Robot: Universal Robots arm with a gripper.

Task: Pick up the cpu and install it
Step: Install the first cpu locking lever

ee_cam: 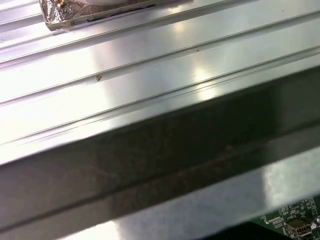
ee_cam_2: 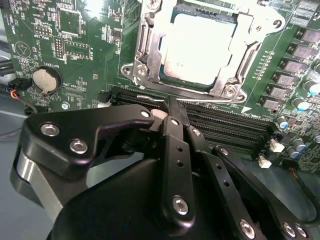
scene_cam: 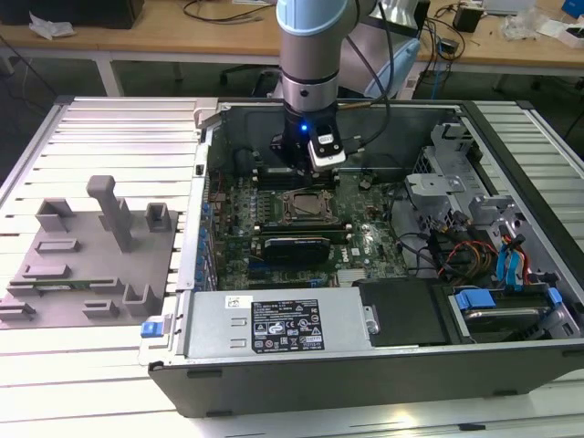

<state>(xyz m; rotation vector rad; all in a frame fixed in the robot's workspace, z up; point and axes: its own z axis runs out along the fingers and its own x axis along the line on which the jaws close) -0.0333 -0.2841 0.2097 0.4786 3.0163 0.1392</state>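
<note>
Pale silver metal marks the cpu [ee_cam_2: 200, 47], which in the second wrist view lies flat inside the steel-framed socket [ee_cam_2: 141, 47] on the green motherboard [ee_cam_2: 75, 30], apart from the gripper [ee_cam_2: 170, 104]. The gripper's black linkage hangs just off the socket's edge, above the black memory slots [ee_cam_2: 225, 125], with a coin cell battery [ee_cam_2: 44, 80] off to one side. The claw is pressed together. The exterior view gives what that close look lacks: the arm [scene_cam: 310, 55] reaches straight down into the open computer case [scene_cam: 365, 379], its wrist above the board just beyond the socket. A labelled power supply [scene_cam: 274, 324] lies along the near wall, and a blue-tabbed drive bay [scene_cam: 511, 319] sits toward the exterior view's right. On the exterior view's left a grey fixture plate [scene_cam: 91, 265] lies on the ribbed aluminium table [scene_cam: 119, 128]. The first wrist view shows a grooved aluminium surface [ee_cam: 150, 65], a dark case edge [ee_cam: 150, 165] and a corner of green board.
</note>
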